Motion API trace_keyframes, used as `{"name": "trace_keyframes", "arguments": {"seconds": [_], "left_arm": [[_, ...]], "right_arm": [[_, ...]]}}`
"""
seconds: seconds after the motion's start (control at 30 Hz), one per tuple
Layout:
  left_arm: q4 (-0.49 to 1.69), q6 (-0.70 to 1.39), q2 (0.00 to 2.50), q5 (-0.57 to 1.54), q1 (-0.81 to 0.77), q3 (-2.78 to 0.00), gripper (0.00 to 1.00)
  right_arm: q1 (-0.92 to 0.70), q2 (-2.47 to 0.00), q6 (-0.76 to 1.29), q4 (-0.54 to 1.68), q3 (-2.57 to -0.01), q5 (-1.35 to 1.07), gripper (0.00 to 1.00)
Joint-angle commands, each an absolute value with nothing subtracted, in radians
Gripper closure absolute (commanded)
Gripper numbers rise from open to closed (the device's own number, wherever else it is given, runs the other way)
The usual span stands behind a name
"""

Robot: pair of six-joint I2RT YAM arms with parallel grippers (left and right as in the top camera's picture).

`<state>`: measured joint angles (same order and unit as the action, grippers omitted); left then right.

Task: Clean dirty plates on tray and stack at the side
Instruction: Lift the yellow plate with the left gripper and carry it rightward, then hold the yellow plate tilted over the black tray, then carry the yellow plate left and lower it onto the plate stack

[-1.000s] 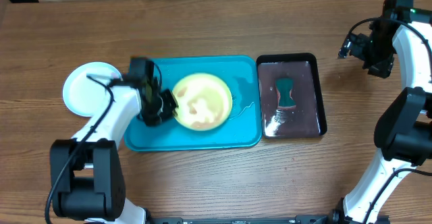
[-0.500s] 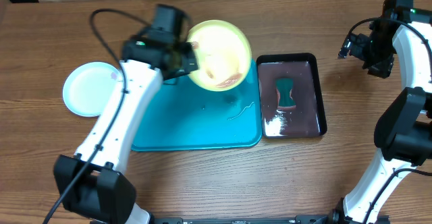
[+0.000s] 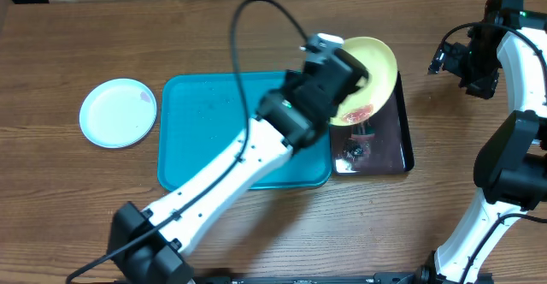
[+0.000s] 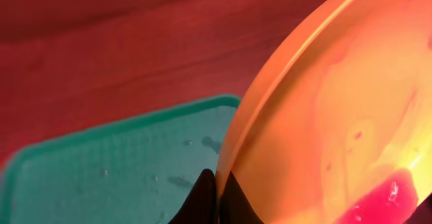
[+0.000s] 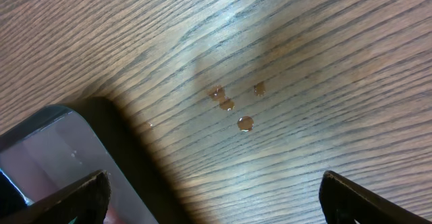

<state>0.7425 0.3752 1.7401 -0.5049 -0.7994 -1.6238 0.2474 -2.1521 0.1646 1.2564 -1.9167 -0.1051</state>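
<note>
The left gripper (image 4: 217, 196) is clamping the rim of the yellow-green plate (image 3: 377, 65), holding it tilted over the black tray (image 3: 402, 140) beside the turquoise tray (image 3: 205, 134), while the right gripper (image 5: 214, 198) is hanging wide apart, empty, above the table (image 5: 283, 55).

Left wrist view: left gripper (image 4: 217, 196) shows only dark tips at the bottom edge. Round yellow-green plastic plate (image 4: 324, 116) runs off right and bottom.

Overhead: plate hides the upper part of narrow black rectangular plastic tray (image 3: 403, 143). Dark specks (image 3: 354, 151) there too small to identify.

Right wrist view: right gripper (image 5: 214, 200) fingers (image 5: 74, 197) cropped at the bottom.
</note>
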Motion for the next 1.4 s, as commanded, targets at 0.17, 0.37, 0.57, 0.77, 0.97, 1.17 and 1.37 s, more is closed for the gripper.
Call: {"name": "trace_keyframes", "arguments": {"seconds": [0.17, 0.37, 0.57, 0.77, 0.97, 1.17, 1.37], "left_arm": [[0.609, 0.008, 1.814, -1.041, -0.987, -1.649, 0.96], [0.468, -0.152, 1.841, -1.189, -1.061, -1.649, 0.96], [0.429, -0.149, 1.842, -1.211, -1.067, -1.649, 0.96], [0.516, 0.002, 1.844, -1.078, -1.015, -1.646, 0.96], [0.72, 0.331, 1.844, -0.691, -0.887, -1.646, 0.96], [0.799, 0.407, 1.844, -0.211, -0.643, -1.646, 0.96], [0.895, 0.477, 1.844, 0.221, -0.303, -1.646, 0.96]], "right_arm": [[0.249, -2.138, 0.176, 1.253, -1.932, -0.109, 0.0], [0.249, -2.138, 0.176, 1.253, -1.932, -0.109, 0.0], [0.249, -2.138, 0.176, 1.253, -1.932, -0.109, 0.0], [0.249, -2.138, 0.176, 1.253, -1.932, -0.109, 0.0], [0.249, -2.138, 0.176, 1.253, -1.932, -0.109, 0.0], [0.249, -2.138, 0.176, 1.253, -1.932, -0.109, 0.0], [0.249, -2.138, 0.176, 1.253, -1.932, -0.109, 0.0]]}}
